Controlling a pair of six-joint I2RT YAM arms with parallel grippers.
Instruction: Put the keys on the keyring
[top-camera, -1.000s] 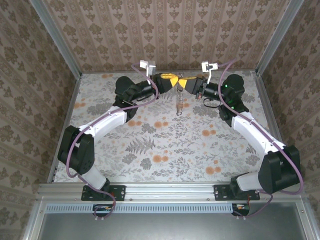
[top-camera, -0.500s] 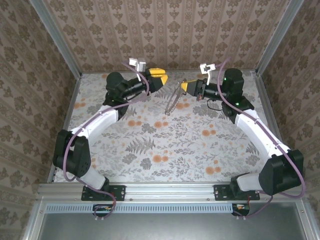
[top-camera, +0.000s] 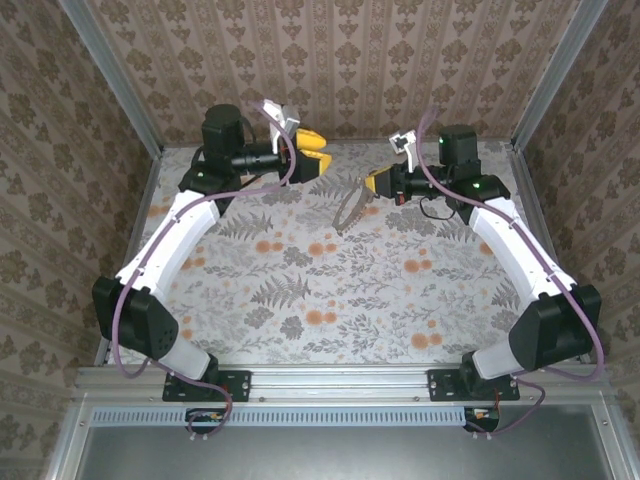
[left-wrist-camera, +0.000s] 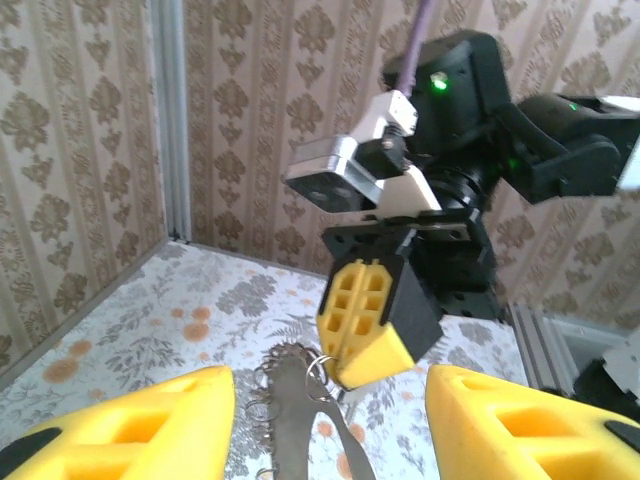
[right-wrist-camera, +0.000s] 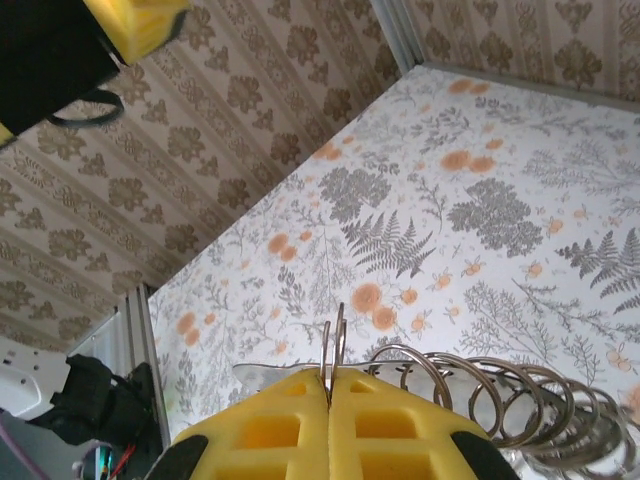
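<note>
Top external: right gripper (top-camera: 372, 183) clenched on keyring (top-camera: 347, 208), dangling mid-frame; left gripper (top-camera: 316, 155) spread, empty, upper left. Likely threading stage; next, left needs precise pinch at keyring.

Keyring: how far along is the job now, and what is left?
Done: no key visibly threaded yet. In hand: the right gripper is shut on the keyring, its chain of rings hanging beside. The left gripper is open, empty. Left: threading the key, which I cannot make out.

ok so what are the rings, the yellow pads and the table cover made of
Rings: thin shiny wire, likely steel, glinting. Pads: matte yellow, moulded cells, probably foam or soft plastic. Table cover: flat floral print, paper or cloth, unclear.
</note>
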